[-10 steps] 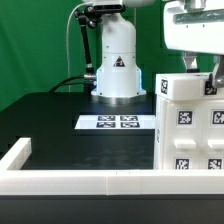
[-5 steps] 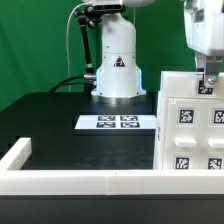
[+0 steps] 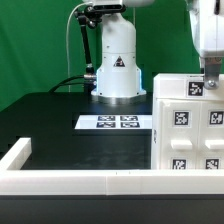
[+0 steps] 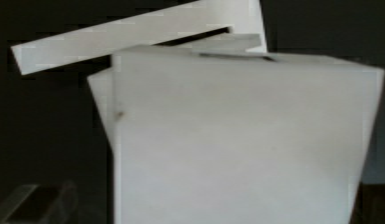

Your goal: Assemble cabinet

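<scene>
The gripper point(image 3: 211, 80) is held over the cabinet point(image 3: 190, 125) top, probably for releasing. Its jaws (mostly cropped) are open.

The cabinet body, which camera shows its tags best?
The exterior view: the cabinet body stands at that view's right, its black-and-white tags facing the camera. The wrist view shows only plain white panels, no tags.

White rounded robot base point(image 3: 116, 62) bearing a black triangle mark, black joint and cable point(image 3: 74, 45) above
</scene>
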`<state>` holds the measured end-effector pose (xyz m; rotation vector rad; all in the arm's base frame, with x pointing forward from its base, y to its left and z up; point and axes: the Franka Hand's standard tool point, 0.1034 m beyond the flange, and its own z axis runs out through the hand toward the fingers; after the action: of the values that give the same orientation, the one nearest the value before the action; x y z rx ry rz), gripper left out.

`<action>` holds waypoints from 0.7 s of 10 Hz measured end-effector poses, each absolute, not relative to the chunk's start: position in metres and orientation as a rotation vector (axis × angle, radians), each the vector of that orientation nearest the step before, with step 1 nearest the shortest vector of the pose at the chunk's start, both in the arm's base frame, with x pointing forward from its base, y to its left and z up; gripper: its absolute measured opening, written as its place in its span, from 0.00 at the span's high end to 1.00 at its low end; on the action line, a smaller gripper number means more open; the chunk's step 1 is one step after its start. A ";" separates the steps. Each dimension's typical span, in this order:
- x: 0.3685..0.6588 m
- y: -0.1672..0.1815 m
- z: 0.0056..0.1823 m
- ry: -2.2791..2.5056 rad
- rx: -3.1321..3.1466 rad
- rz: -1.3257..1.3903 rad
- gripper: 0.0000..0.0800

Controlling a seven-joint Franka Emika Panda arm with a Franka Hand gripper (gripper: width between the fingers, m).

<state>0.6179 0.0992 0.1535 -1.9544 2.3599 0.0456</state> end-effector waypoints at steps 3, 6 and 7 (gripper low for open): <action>0.620 0.103 0.160 2.294 -1.985 0.069 0.00; 0.621 0.105 0.164 2.254 -2.009 0.077 0.00; 0.621 0.105 0.164 2.224 -2.042 0.073 0.00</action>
<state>0.6207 0.1049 0.1639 -2.0422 2.2242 0.0735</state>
